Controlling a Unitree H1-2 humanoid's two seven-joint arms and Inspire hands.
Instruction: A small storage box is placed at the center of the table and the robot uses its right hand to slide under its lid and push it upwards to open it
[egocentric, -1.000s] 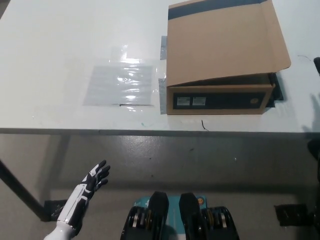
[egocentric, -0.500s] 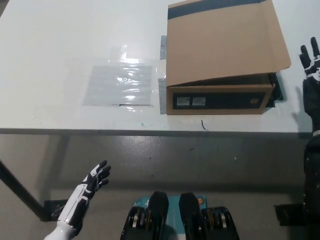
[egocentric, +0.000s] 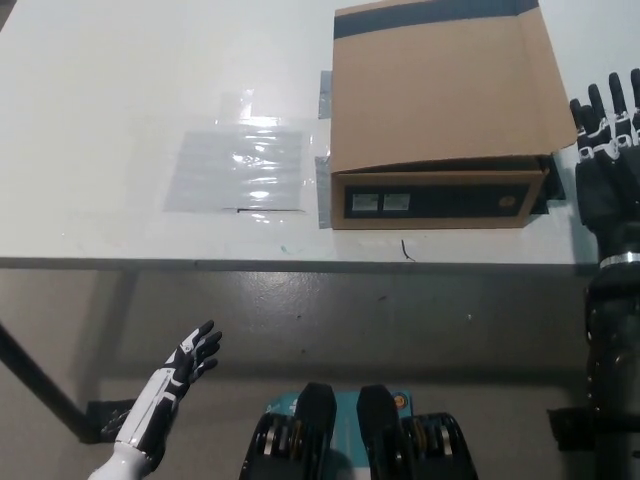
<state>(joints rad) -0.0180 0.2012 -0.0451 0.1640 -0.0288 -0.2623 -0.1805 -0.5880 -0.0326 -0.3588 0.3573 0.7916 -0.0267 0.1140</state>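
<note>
A brown cardboard storage box (egocentric: 440, 195) with a black front panel stands on the white table (egocentric: 130, 90) at the centre right. Its flat brown lid (egocentric: 440, 85) lies over the top, with its front edge slightly lifted above the box front. My black right hand (egocentric: 605, 135) is raised just right of the box, open, fingers spread and pointing away from me, touching the lid's right edge. My white left hand (egocentric: 190, 355) rests open below the table's front edge at the lower left.
A clear plastic sheet (egocentric: 240, 165) lies on the table left of the box. Grey tape strips (egocentric: 324, 190) show at the box's left side. The table's front edge (egocentric: 300, 262) runs across the middle, with floor below it.
My right hand has come down into view at the right edge and moved left toward the box's right side. The lid's right front corner now sits flatter. The left hand has not moved.
</note>
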